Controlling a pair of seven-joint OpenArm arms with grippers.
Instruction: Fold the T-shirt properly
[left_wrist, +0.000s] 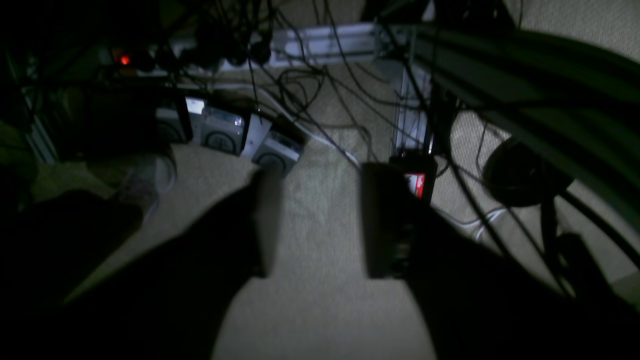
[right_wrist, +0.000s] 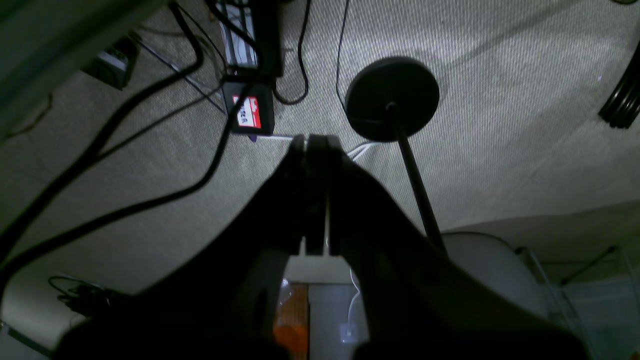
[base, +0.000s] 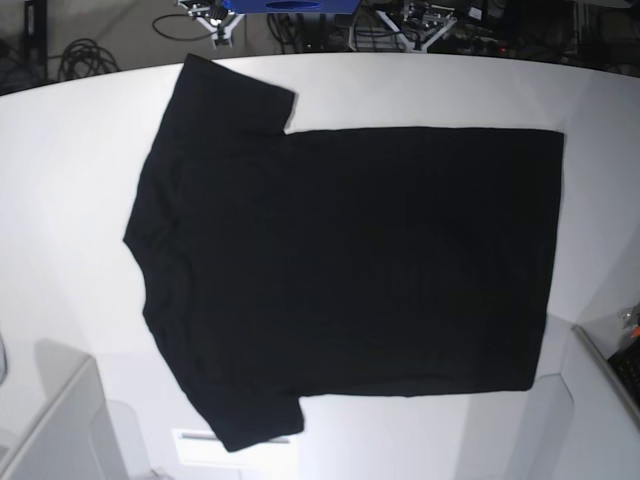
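the black t-shirt lies flat, plain side up, on the white worktop. left end effector gapes empty, right end effector pinched empty; we should grip a sleeve edge cleanly.

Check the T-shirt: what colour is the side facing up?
Plain black T-shirt, no print showing; clearest in the base view.

Both wrist views are dim and murky, the dark tools blurred up close and only the carpet catching light. The base view is bright and even; the white desk nearly glares, with soft shadows at its lower corners.
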